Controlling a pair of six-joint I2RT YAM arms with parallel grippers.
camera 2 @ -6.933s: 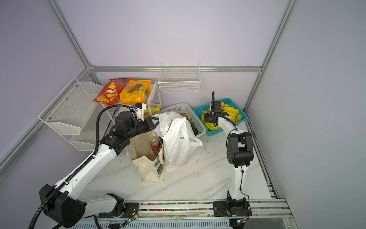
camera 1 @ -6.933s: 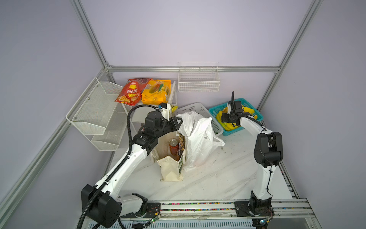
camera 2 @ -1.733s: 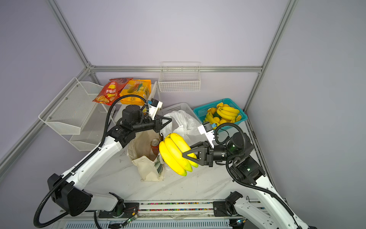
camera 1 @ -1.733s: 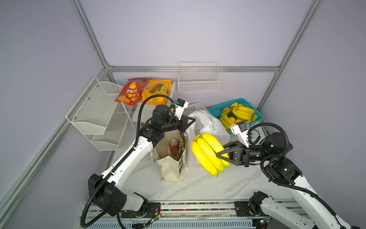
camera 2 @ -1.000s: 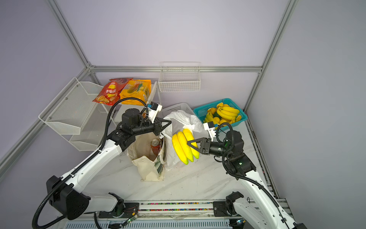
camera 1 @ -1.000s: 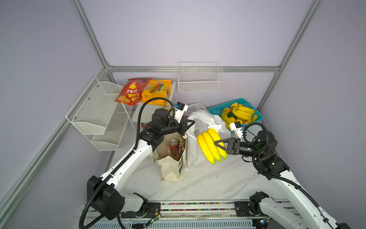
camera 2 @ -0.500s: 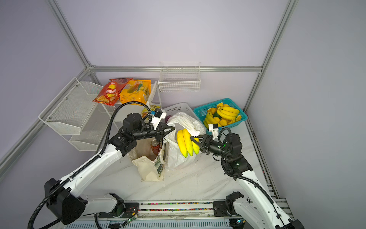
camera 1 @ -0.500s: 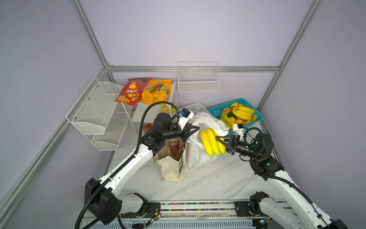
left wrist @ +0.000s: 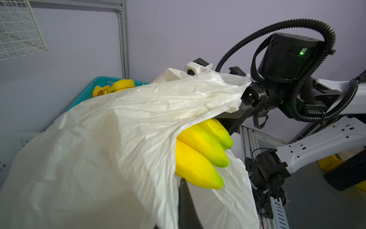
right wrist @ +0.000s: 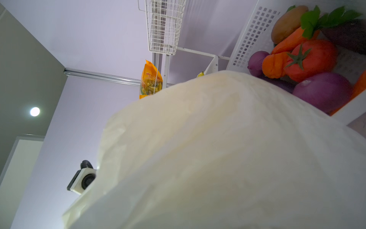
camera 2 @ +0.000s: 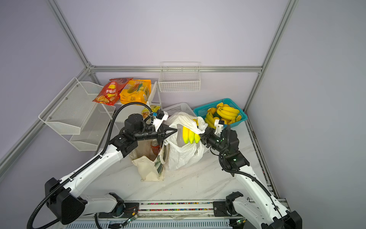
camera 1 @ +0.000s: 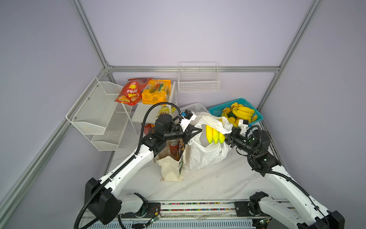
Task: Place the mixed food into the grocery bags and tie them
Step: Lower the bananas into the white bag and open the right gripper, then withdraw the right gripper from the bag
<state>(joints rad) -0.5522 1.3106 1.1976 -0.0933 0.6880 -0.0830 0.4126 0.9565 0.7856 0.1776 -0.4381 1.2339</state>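
Left wrist view looks straight at the mouth of the white plastic bag (left wrist: 111,138). The banana bunch (left wrist: 200,156) hangs half under the bag's upper flap with its green tips aimed into the opening. The right tool (left wrist: 223,121) vanishes beneath that flap, so its jaws are hidden, but the bunch hangs from it, so it is evidently clamped on the stalk end. The left tool (camera 1: 198,130) is pressed together at the bag's rim and seems to be pinching the film to hold the mouth up.

The chief risk is the flap draped over the right tool. A release or retreat could drag the thin film along, pull it from the left tool's pinch and collapse the mouth. The bunch would then land on the worktop (camera 1: 208,184) beside the bag. The limp bag could also slump under the fruit's weight.

Only the top views show the canvas tote (camera 1: 170,170) just beside the bag, with the drink can (camera 1: 173,146) upright inside it. Right wrist view is about half filled by film and tells nothing of the grip. It does show that the white lattice basket (right wrist: 251,35) behind the bag holds a tomato (right wrist: 311,57), carrots and purple onions.
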